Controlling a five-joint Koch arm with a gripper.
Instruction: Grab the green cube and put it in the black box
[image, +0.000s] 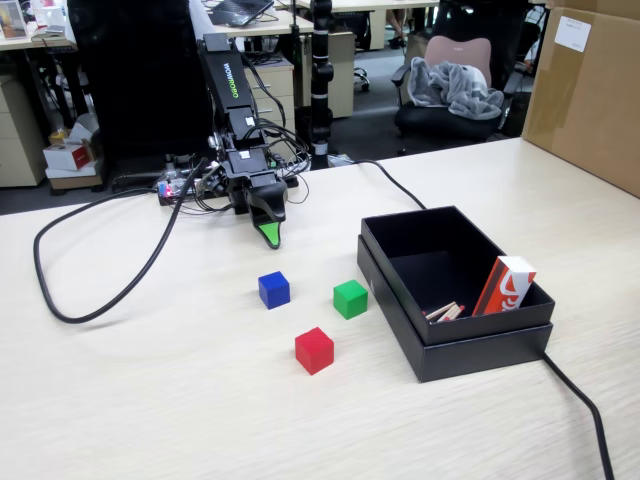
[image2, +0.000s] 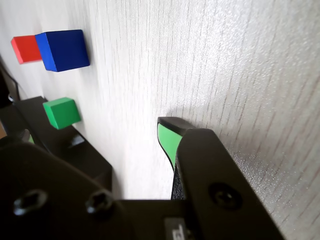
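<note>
So far nothing of the task is done. Nearest us in the fixed view sits the red cube (image: 314, 350), then the green cube (image: 350, 298) on the bare tabletop (image: 150, 400), just beside the black box (image: 470, 345) but outside it. Farther back our claw (image: 270, 236) hangs empty, well apart; only one tip shows, so we cannot tell its spread. Reaching, grasping and dropping remain.

Your green cube (image: 350, 298) sits flat on the pale table, just beside the near-left wall of the black box (image: 400, 290) in the fixed view, not touching it. Your box lies open, shallow, matte, with a stepped double rim.
</note>
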